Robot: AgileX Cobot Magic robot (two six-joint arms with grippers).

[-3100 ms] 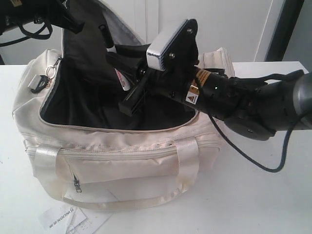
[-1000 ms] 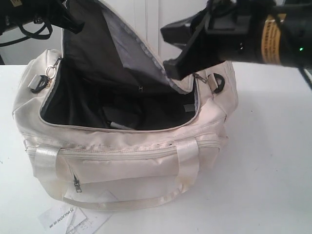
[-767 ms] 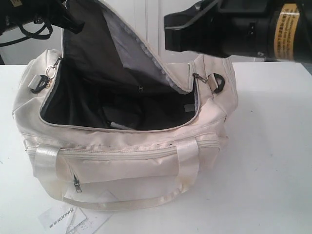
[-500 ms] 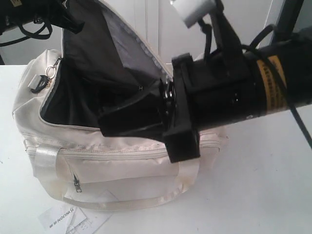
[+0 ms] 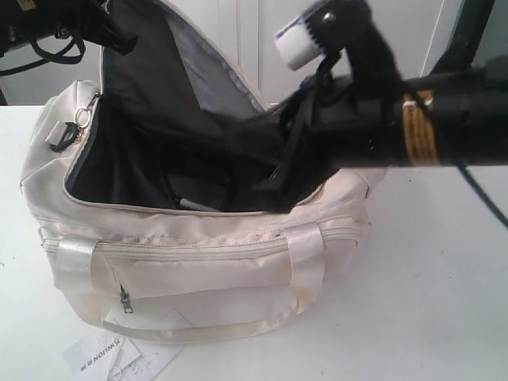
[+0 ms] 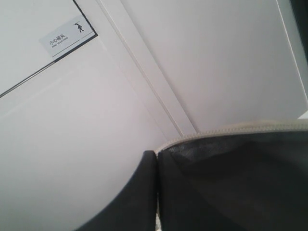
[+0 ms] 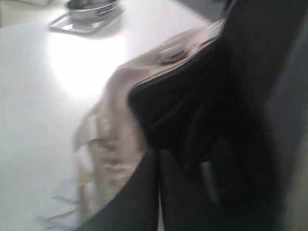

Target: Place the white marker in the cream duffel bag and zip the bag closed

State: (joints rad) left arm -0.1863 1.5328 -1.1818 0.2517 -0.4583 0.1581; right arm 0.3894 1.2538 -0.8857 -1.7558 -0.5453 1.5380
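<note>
My left tool (image 6: pixel 156 153) is pressed together on the edge of the top flap (image 6: pixel 240 183) of the cream duffel bag (image 5: pixel 198 262), holding it raised. My right tool (image 7: pixel 156 151) is pressed together too, with nothing in it, and sits just inside the open mouth at the bag's end. Beyond and below the right tool, on the black lining, lies a pale sliver that I take to be the white marker (image 5: pixel 193 205).

I judge the drop done and the zipping in hand. The left must let the flap down, and the right must find the zip pull, which I cannot pick out.

The exterior view and the right wrist view show the bag's inside. Only the right wrist view shows a metal dish (image 7: pixel 91 7) on the tabletop (image 7: pixel 48 96) past the bag. The left wrist view gives just flap and wall (image 6: pixel 216 57).
</note>
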